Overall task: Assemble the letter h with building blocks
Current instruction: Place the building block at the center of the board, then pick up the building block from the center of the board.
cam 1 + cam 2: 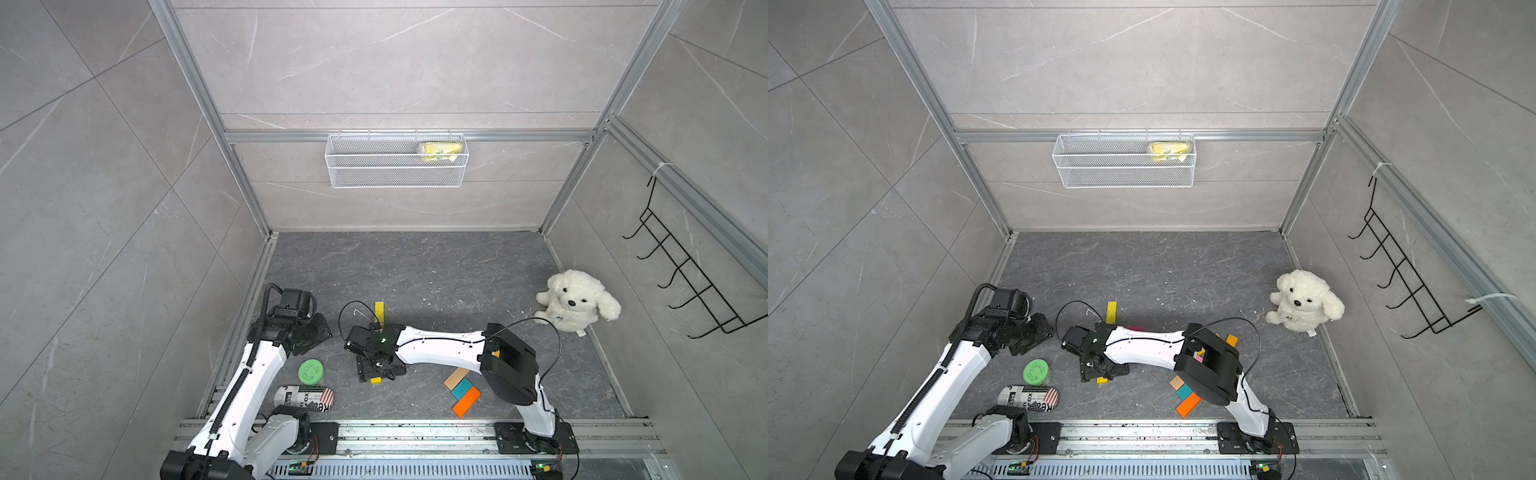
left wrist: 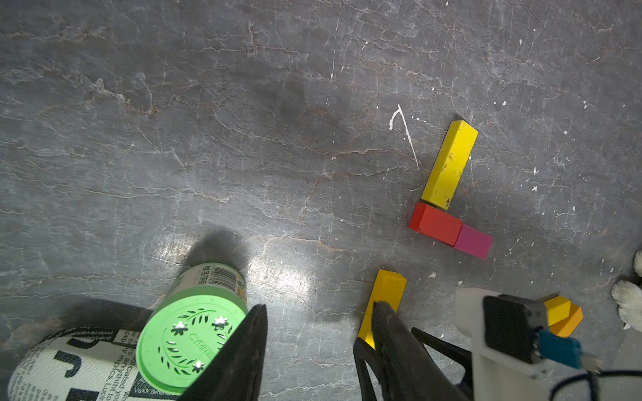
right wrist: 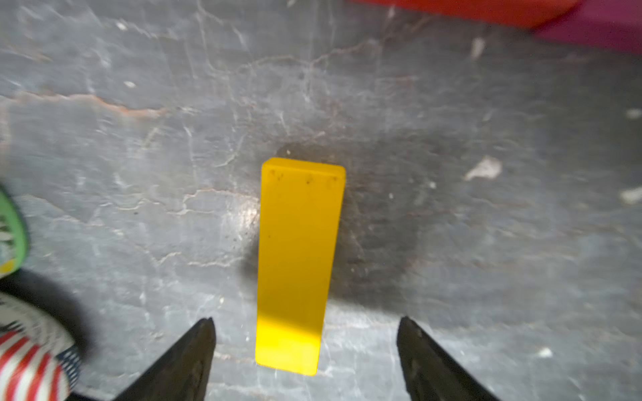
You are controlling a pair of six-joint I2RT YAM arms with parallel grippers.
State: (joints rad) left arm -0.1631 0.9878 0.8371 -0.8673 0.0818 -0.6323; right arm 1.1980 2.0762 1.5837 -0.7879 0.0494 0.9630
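**Top views.** Right claw [image 1: 376, 368] points down at the tabletop [image 1: 436, 270]. The wrist body hides its jaws, and only the tip of the deep-yellow block [image 1: 376, 380] shows beneath it. Lemon-yellow block [image 1: 379, 311] lies just beyond the claw. Tan block [image 1: 455, 377], teal block [image 1: 462, 388] and orange block [image 1: 466, 402] sit together well off to its arm side, the tan one cut by the forearm. Left claw [image 1: 318, 330] is a dark mass, gap unreadable.

**Left wrist.** Left claw [image 2: 319, 307]: jaws partly apart, nothing between. One finger [image 2: 392, 333] covers the near end of the deep-yellow block [image 2: 387, 288]. Beyond the claw, the lemon-yellow block [image 2: 450, 165] appears to touch the red block [image 2: 436, 224]. The magenta block [image 2: 474, 241] touches the red one's end.

**Right wrist, blurred.** Right claw [image 3: 305, 321] stands wide. The deep-yellow block [image 3: 298, 264] lies flat between the fingertips, a gap on each side. The red block [image 3: 469, 8] and magenta block [image 3: 597, 31] are cut off at the far edge.
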